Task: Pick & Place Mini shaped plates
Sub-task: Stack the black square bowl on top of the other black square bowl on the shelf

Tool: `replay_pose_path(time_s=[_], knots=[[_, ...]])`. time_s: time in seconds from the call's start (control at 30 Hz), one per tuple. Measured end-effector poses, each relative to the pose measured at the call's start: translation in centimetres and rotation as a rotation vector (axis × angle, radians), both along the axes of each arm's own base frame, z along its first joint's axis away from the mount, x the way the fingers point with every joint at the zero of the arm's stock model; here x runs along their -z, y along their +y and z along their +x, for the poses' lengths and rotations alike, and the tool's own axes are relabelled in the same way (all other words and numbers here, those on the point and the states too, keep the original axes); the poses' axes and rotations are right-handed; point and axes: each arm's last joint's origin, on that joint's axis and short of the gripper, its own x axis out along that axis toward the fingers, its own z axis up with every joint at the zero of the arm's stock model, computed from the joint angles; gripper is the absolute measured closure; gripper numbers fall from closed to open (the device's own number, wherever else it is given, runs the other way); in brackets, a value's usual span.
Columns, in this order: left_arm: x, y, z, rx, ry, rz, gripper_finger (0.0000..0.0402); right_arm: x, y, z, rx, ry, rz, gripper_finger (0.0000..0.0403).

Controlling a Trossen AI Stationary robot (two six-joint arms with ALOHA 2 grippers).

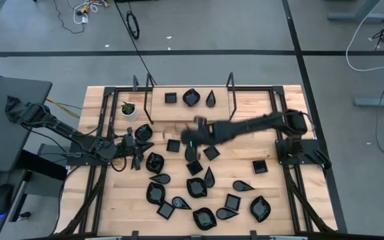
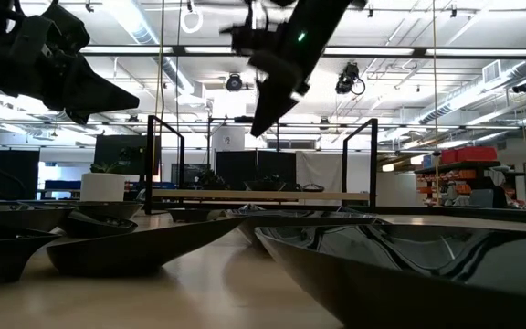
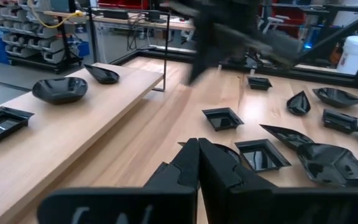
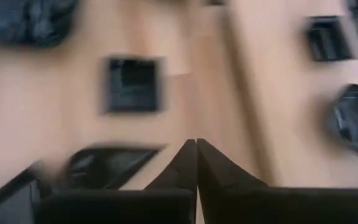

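Now, from above: the plates (image 1: 199, 188) lie scattered over the near half of the table (image 1: 112, 100), with three more on the raised shelf (image 1: 245, 101) behind, presumably the drop-off. The pot (image 1: 129, 111) stands left of the shelf. The right gripper (image 1: 191, 152) hangs just in front of the shelf, over a teardrop plate among square plates (image 1: 174, 145); the left gripper (image 1: 137, 159) waits well above the plates in front of the pot.

At table level, the right gripper is well clear of the wood, its tip closed to a point with nothing in it. Big dark plates fill the foreground.

Left wrist: fingers (image 3: 191, 165) pressed together, empty, aimed across the plates, with the shelf off to the left.

Right wrist: fingers (image 4: 194, 158) shut tight on nothing, looking down on a square plate and a teardrop plate (image 4: 107, 165) just before the tips. Looks to me like a grab that came up empty, or a reset before the next pick.
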Motion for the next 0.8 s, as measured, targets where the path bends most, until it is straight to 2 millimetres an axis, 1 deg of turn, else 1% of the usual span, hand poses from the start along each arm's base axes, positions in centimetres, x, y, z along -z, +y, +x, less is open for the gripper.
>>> replay_pose_path(time_s=[0.07, 0.17, 0.23, 0.3, 0.4, 0.57, 0.7, 0.8], knots=[[0.0, 0.0, 0.0, -0.001, 0.0, 0.0, 0.0394, 0.2, 3.4, -0.7, -0.051, 0.027, 0.002, 0.0394], [0.0, 0.0, 0.0, -0.001, 0.0, 0.001, 0.0394, 0.5, 8.2, -2.6, -0.123, 0.096, 0.012, 0.0391], [0.0, 0.0, 0.0, -0.002, 0.0, 0.002, 0.0394, 0.8, 11.0, -4.2, -0.139, 0.15, 0.021, 0.0392], [0.0, 0.0, 0.0, -0.002, 0.002, 0.007, 0.0394, 1.0, 13.0, -5.9, -0.115, 0.202, 0.028, 0.0395], [0.0, 0.0, 0.0, -0.002, 0.002, 0.007, 0.0394, 1.2, 15.3, -8.5, 0.0, 0.259, 0.023, 0.0398], [0.0, 0.0, 0.0, -0.003, 0.0, 0.002, 0.0394, 1.8, 18.5, -13.2, 0.224, 0.251, 0.0, 0.0394], [-0.1, 0.0, 0.0, -0.004, -0.006, -0.003, 0.0394, 2.5, 20.6, -17.1, 0.378, 0.202, 0.07, 0.0393], [-0.1, 0.0, 0.0, -0.007, -0.012, -0.004, 0.0394, 2.4, 21.7, -19.7, 0.488, 0.15, 0.146, 0.0392]])
